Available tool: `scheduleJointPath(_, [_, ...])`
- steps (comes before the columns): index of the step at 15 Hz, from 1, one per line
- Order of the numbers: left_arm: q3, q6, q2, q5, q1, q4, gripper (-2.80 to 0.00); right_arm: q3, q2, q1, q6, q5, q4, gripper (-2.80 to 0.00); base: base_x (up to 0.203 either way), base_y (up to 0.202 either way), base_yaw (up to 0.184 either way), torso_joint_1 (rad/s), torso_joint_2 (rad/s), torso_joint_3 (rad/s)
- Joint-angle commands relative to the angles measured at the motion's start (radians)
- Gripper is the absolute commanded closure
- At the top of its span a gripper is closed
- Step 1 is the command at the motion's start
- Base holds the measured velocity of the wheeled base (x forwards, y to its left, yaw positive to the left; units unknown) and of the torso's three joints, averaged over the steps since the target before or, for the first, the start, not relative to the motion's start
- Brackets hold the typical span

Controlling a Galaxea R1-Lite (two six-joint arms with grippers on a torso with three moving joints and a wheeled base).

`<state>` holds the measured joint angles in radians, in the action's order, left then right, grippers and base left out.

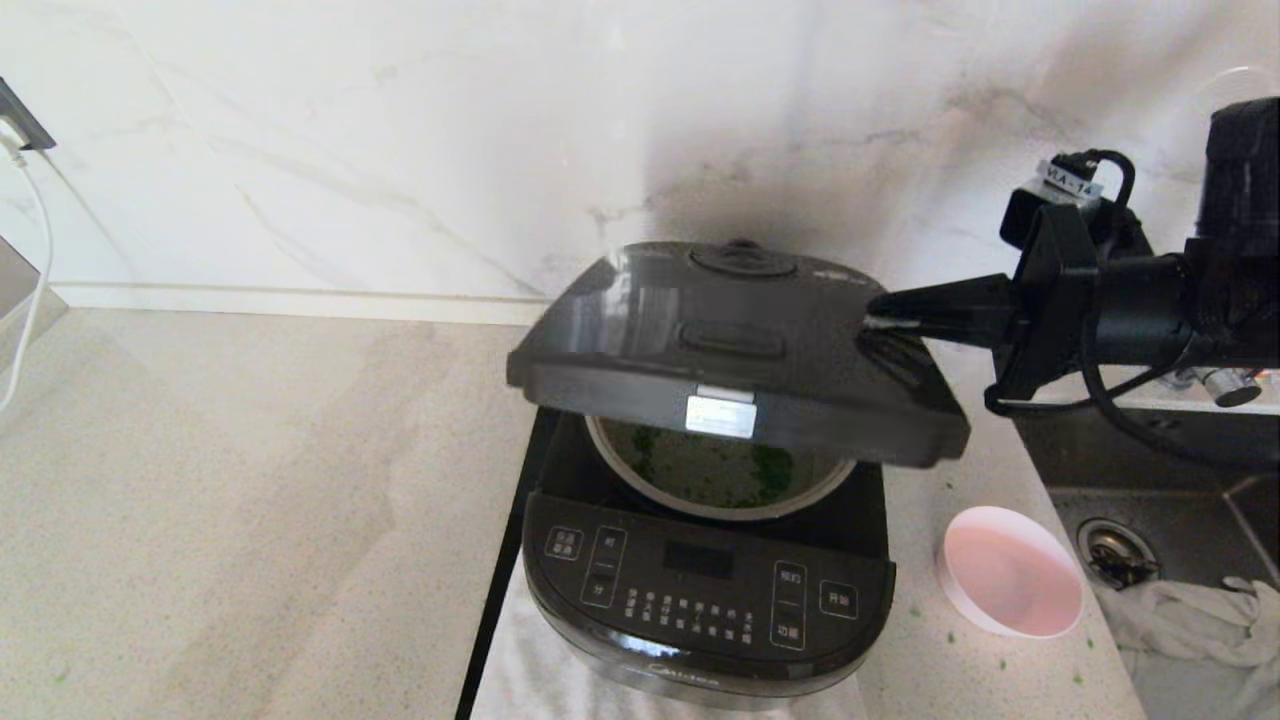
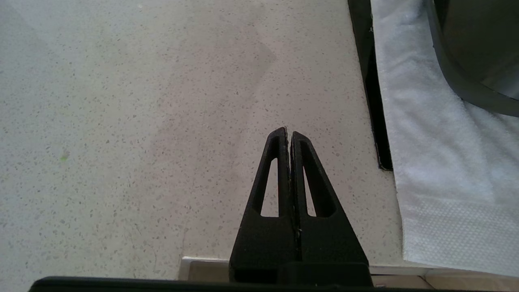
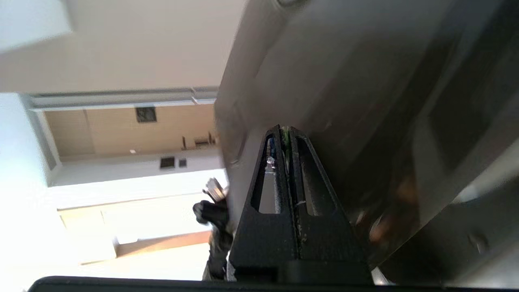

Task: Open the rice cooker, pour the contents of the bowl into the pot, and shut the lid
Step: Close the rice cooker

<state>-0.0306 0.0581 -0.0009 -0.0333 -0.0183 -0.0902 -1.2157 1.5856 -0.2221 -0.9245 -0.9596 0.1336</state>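
Note:
The black rice cooker stands on a white cloth. Its glossy lid hangs partly lowered over the pot. Inside the pot lie chopped green bits, the bowl's contents. My right gripper is shut, its tips resting on the lid's top right edge; in the right wrist view the gripper lies against the dark lid. The pale pink bowl sits empty on the counter right of the cooker. My left gripper is shut, parked over bare counter left of the cooker.
A steel sink with a drain and a crumpled cloth lies to the right. A marble wall stands behind the cooker. A white cable hangs at far left. The white cloth under the cooker has a black strip along its left edge.

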Motion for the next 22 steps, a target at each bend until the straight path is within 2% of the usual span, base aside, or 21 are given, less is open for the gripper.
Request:
scheduleJointPath(1, [0.000, 0.000, -0.001, 0.000, 0.000, 0.000, 0.00, 0.112, -0.025, -0.029, 0.025, 0.005, 0.001, 0.00, 0.000, 0.000, 0.000, 0.000, 0.00, 0.000])
scheduleJointPath(4, [0.000, 0.000, -0.001, 0.000, 0.000, 0.000, 0.00, 0.221, -0.019, -0.041, 0.083, 0.008, 0.021, 0.00, 0.000, 0.000, 0.000, 0.000, 0.00, 0.000])
scheduleJointPath(9, [0.000, 0.000, -0.001, 0.000, 0.000, 0.000, 0.00, 0.326, 0.046, -0.055, 0.085, 0.009, 0.139, 0.00, 0.000, 0.000, 0.000, 0.000, 0.00, 0.000])
scheduleJointPath(16, [0.000, 0.000, -0.001, 0.000, 0.000, 0.000, 0.00, 0.361, 0.112, -0.057, 0.085, 0.009, 0.192, 0.00, 0.000, 0.000, 0.000, 0.000, 0.00, 0.000])
scheduleJointPath(22, [0.000, 0.000, -0.001, 0.000, 0.000, 0.000, 0.00, 0.334, -0.056, -0.052, 0.069, 0.015, 0.201, 0.00, 0.000, 0.000, 0.000, 0.000, 0.00, 0.000])
